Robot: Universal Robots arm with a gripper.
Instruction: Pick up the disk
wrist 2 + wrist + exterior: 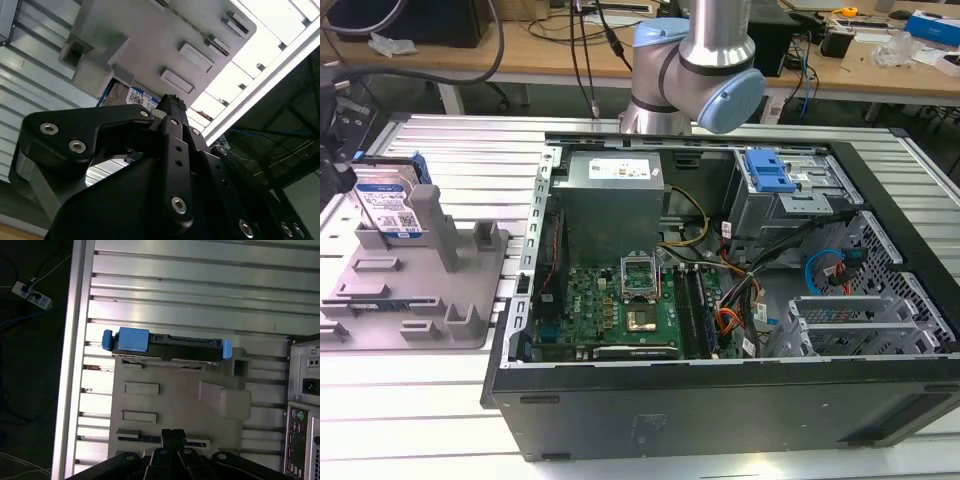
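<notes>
The disk (390, 208) stands on edge at the far end of the grey tray (415, 305), at the exterior view's left, just beside a tall upright post (439, 228). Its blue-and-white label faces the exterior camera. The tray lies on the slatted metal surface (470, 140), next to the open computer case (720, 405).

In the first wrist view the disk (167, 346) shows edge-on from above, with a blue rail at each end. The end effector (173, 432) hangs above the tray (165, 407), apart from the disk. Its two fingertips are pressed together on nothing, so the disk is not yet grasped. The second wrist view shows the end effector (172, 100) with a corner of the label (136, 96) beyond it.

The disk is probably stiff and fairly heavy for its size, with smooth metal faces that may slip under a light pinch, and it likely tolerates knocks badly. The soundest hold looks to be across the two broad faces near the free top edge — midway between the rails, since the blue plastic may flex
</notes>
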